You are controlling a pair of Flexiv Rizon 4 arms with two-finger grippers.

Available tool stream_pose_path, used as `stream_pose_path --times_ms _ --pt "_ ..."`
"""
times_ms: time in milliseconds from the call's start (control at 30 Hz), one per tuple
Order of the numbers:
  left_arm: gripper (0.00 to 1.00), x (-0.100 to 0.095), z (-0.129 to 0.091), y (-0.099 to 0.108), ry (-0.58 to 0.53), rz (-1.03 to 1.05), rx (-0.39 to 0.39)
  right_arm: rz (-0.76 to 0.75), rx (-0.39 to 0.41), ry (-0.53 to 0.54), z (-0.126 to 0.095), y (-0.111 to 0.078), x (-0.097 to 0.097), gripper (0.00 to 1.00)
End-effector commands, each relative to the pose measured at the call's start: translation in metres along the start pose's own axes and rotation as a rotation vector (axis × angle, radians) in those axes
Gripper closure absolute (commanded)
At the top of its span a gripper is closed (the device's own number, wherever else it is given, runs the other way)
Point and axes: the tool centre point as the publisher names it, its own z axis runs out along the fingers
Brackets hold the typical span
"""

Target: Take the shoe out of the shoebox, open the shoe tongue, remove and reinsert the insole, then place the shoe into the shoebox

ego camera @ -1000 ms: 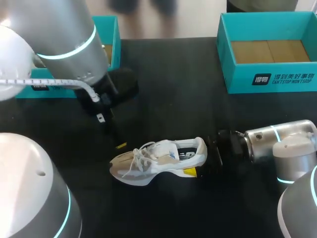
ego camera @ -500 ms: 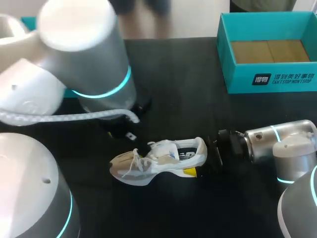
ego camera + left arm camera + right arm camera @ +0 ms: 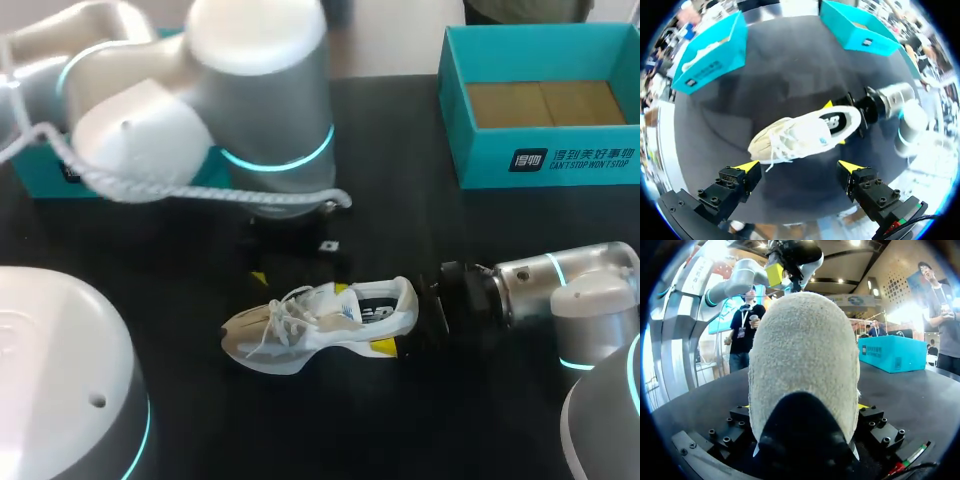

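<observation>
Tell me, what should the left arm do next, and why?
Probably lower the left gripper onto the shoe and pinch its tongue. The right gripper clamps the heel, steadying the shoe, and the left gripper hovers open above it, with the tongue not yet pulled open.

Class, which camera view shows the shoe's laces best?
The left wrist view: it looks down on the laces from above, with nothing in front of them. The head view shows them too, at a slant; the right wrist view shows only the shoe's heel, laces hidden.
</observation>
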Motion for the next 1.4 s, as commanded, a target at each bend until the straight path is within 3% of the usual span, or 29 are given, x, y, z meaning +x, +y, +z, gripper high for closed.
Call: stream_pose_path --times_ms 33,367,467,667,1400 --pt "0.00 0.023 0.007 -0.010 -0.180 -0.024 -0.066 0.001 0.004 0.000 0.001 0.000 -0.001 1.00" --pt "0.00 0.023 0.007 -0.010 -0.180 -0.024 -0.066 0.001 0.004 0.000 0.001 0.000 -0.001 1.00" --pt "0.00 0.030 0.020 -0.014 -0.223 -0.170 -0.108 0.001 0.004 0.000 0.001 0.000 -0.001 1.00" --pt "0.00 0.035 0.042 -0.016 -0.242 -0.233 -0.160 0.001 0.004 0.000 0.001 0.000 -0.001 1.00" --pt "0.00 0.049 0.084 -0.020 -0.370 -0.270 -0.174 0.001 0.004 0.000 0.001 0.000 -0.001 1.00"
